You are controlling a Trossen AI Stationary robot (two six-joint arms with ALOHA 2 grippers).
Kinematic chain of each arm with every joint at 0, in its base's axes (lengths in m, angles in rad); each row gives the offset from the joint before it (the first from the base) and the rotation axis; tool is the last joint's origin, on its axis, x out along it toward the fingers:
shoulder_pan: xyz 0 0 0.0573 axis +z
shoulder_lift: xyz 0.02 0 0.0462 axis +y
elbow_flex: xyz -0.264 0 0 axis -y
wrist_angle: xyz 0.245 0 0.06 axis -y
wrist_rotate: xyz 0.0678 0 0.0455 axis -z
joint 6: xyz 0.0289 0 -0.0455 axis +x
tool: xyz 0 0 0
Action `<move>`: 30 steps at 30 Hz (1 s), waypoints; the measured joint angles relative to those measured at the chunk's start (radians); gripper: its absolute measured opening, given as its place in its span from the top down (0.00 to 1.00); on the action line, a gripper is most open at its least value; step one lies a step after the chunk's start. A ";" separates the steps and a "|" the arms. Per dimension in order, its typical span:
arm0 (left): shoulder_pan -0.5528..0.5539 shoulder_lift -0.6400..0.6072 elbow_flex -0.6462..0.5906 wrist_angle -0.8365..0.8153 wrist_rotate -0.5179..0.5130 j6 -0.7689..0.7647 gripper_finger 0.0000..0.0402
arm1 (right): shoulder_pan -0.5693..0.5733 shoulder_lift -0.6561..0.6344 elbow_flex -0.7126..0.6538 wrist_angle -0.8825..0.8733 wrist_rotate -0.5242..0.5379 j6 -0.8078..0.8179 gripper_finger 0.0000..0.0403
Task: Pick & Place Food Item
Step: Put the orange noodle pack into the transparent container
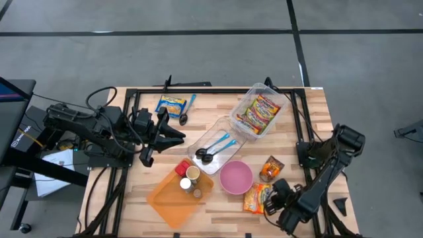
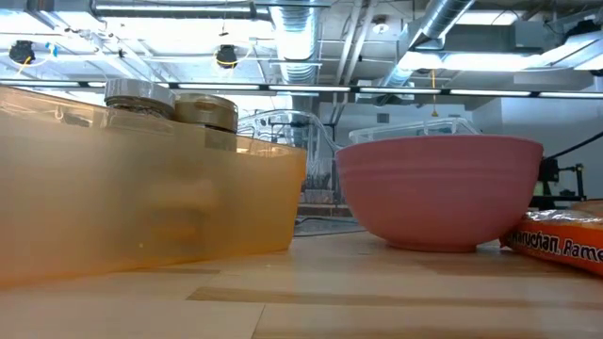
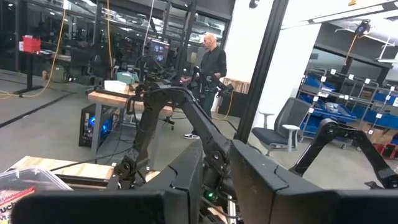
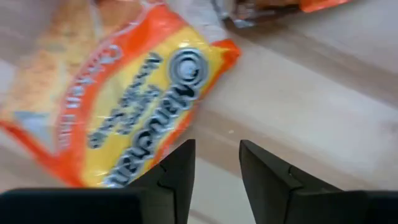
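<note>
An orange-and-yellow noodle packet (image 1: 256, 197) lies flat on the wooden table near its near right edge. It also shows in the right wrist view (image 4: 124, 99) and in the low view (image 2: 563, 245). My right gripper (image 1: 273, 198) is low beside the packet's right side, open with a narrow gap (image 4: 217, 152). One finger (image 4: 179, 168) stands at the packet's edge; I cannot tell whether it touches. My left gripper (image 1: 165, 140) is open and empty at the table's left, raised and pointing level across the table.
A pink bowl (image 1: 236, 177) sits left of the packet. An orange bin (image 1: 173, 198) holds jars. One clear tub (image 1: 215, 149) holds spoons and another (image 1: 259, 109) holds noodle packets. A small snack bag (image 1: 271, 168) lies near the bowl. A yellow packet (image 1: 170, 104) lies far left.
</note>
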State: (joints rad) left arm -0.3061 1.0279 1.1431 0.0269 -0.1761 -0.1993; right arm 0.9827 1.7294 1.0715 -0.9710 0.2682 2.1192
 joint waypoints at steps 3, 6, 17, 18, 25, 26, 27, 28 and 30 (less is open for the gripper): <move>0.000 0.000 0.000 0.000 0.000 0.000 0.81 | -0.012 -0.019 0.001 0.043 0.013 -0.002 0.70; 0.000 0.000 0.000 0.000 0.000 0.000 0.81 | -0.033 -0.023 0.001 0.125 0.013 -0.006 0.69; 0.000 0.000 0.000 0.000 0.001 -0.010 0.81 | -0.109 -0.031 -0.018 0.225 0.006 -0.047 0.58; 0.000 0.000 0.000 0.000 0.001 -0.015 0.81 | -0.109 -0.039 -0.018 0.207 0.006 -0.047 0.57; 0.000 0.000 0.000 0.001 0.001 -0.026 0.81 | -0.085 -0.042 -0.019 0.121 0.006 -0.051 0.53; 0.000 0.000 0.000 0.001 0.001 -0.026 0.81 | -0.080 -0.041 -0.029 0.143 0.006 -0.051 0.53; 0.000 0.000 0.000 0.003 0.001 -0.026 0.81 | -0.077 -0.041 -0.045 0.170 0.007 -0.051 0.53; 0.000 0.000 0.000 0.007 0.001 -0.026 0.81 | -0.072 -0.041 -0.065 0.204 0.008 -0.049 0.53; 0.000 0.000 0.000 0.024 0.001 -0.035 0.81 | -0.066 -0.040 -0.112 0.269 0.009 -0.044 0.53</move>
State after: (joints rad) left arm -0.3061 1.0279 1.1431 0.0509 -0.1749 -0.2344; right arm 0.9164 1.6894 0.9596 -0.7023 0.2776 2.0756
